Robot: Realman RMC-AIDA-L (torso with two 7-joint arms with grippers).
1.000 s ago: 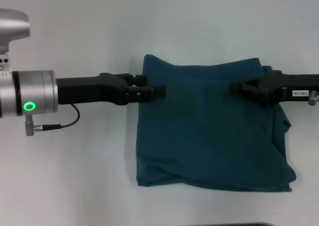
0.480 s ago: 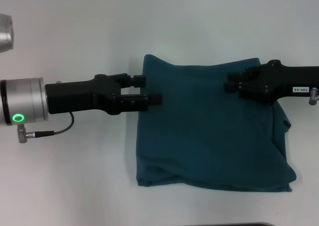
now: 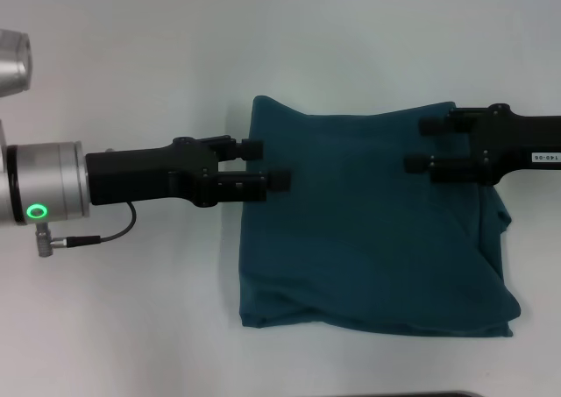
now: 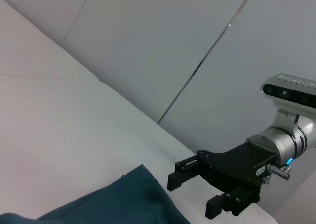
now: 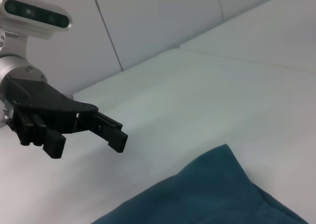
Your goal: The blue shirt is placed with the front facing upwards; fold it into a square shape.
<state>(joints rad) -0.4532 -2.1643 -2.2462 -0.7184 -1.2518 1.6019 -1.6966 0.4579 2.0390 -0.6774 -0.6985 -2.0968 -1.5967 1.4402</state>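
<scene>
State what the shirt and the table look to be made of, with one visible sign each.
Shirt: a soft matt knit, probably cotton; it lies folded with rounded edges, limp creases and no shine.
Table: a hard, smooth white top, perhaps laminate or painted board; flat, even and faintly glossy. The exact material is open.

We find almost no readable text. A small white sticker (image 3: 544,158) sits on the right arm at the right edge of the head view; its dark print reads roughly like "140-05", but we can't confirm the digits. A similar white sticker (image 4: 259,171) shows on the black gripper body at lower right in the left wrist view, print unreadable. The folded blue shirt (image 3: 377,239) shows plain fabric, with no lettering on the side we see.
</scene>
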